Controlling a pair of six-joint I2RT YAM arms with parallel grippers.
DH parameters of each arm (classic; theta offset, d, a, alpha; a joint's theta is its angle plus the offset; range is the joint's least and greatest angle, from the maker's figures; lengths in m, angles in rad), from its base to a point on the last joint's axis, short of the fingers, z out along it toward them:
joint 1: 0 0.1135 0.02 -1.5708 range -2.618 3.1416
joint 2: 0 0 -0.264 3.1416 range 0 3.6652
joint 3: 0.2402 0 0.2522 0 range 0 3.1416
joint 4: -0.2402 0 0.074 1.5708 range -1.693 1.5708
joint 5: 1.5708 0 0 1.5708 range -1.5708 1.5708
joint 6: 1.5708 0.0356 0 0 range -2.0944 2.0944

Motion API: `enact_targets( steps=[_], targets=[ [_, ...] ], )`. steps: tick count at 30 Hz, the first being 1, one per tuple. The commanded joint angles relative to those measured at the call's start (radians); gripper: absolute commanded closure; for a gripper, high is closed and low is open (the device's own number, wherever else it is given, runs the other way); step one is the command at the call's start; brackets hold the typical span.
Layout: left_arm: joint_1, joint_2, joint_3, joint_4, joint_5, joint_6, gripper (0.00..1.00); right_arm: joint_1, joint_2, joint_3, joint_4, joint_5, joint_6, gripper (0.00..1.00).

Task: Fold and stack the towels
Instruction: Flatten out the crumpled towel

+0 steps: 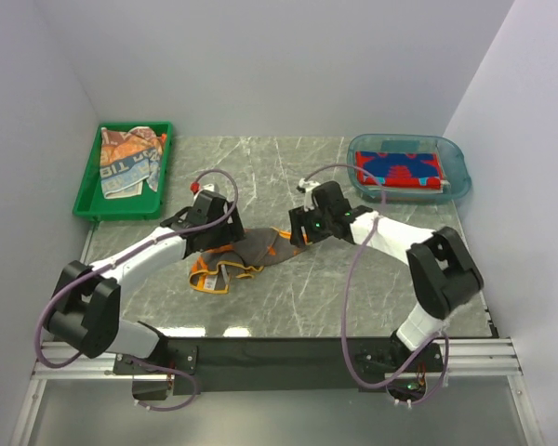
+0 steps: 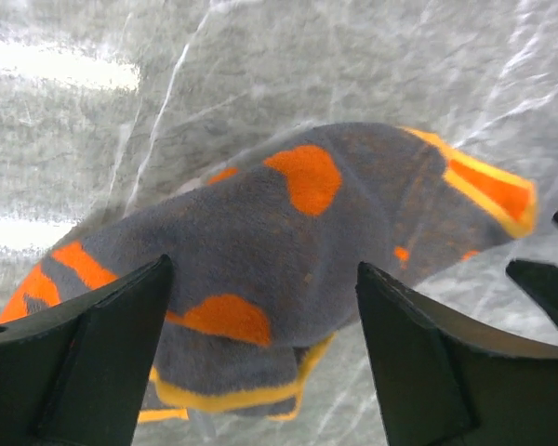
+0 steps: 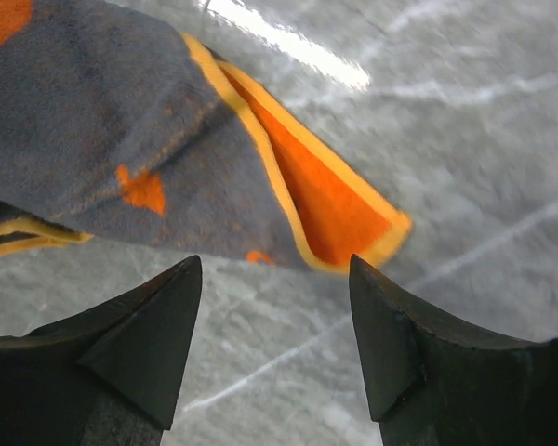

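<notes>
An orange-grey towel lies crumpled on the marble table between my two grippers. In the left wrist view the towel is a grey mound with orange patches and a yellow hem, and my left gripper is open just over its near end. My right gripper is open, just short of the towel's orange corner. My left gripper sits at the towel's left end, my right gripper at its right end. A red towel with a blue pattern lies in the blue tub. Patterned towels lie in the green tray.
The green tray stands at the back left of the table. The clear blue tub stands at the back right. White walls close in the table on three sides.
</notes>
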Motion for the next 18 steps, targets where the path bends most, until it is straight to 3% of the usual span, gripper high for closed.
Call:
enact_targets(
  steps=[1,3,5,6,9,10,12,13,14,16,18],
  targets=[
    [0.000,0.038,-0.037,0.079,-0.006,-0.001,0.15,0.025,0.080,0.086,-0.017,0.036,-0.085,0.29],
    [0.000,0.058,-0.056,0.090,0.000,-0.007,0.19,0.036,0.133,0.121,-0.034,0.040,-0.106,0.29],
    [-0.002,0.080,-0.073,0.105,0.004,-0.013,0.30,0.043,0.164,0.134,-0.049,0.041,-0.117,0.31],
    [-0.002,0.087,-0.080,0.117,0.008,-0.015,0.44,0.046,0.169,0.134,-0.054,0.040,-0.119,0.32],
    [-0.002,0.112,-0.081,0.119,0.014,-0.013,0.63,0.051,0.178,0.135,-0.068,0.026,-0.119,0.37],
    [-0.002,0.118,-0.080,0.113,0.015,-0.013,0.78,0.051,0.176,0.134,-0.072,0.020,-0.123,0.41],
    [-0.003,0.117,-0.061,0.102,0.011,-0.009,0.96,0.054,0.175,0.140,-0.097,0.013,-0.134,0.54],
    [-0.003,0.107,-0.052,0.093,0.003,-0.007,0.99,0.056,0.172,0.149,-0.105,0.014,-0.137,0.61],
    [-0.002,0.103,-0.026,0.073,-0.009,-0.001,0.99,0.052,0.166,0.149,-0.111,0.017,-0.146,0.89],
    [-0.003,0.104,0.014,0.049,-0.020,0.010,0.99,0.052,0.150,0.163,-0.128,0.032,-0.149,0.99],
    [-0.003,0.118,0.107,0.007,-0.040,0.028,0.99,0.045,0.114,0.178,-0.158,0.120,-0.177,1.00]
  ],
)
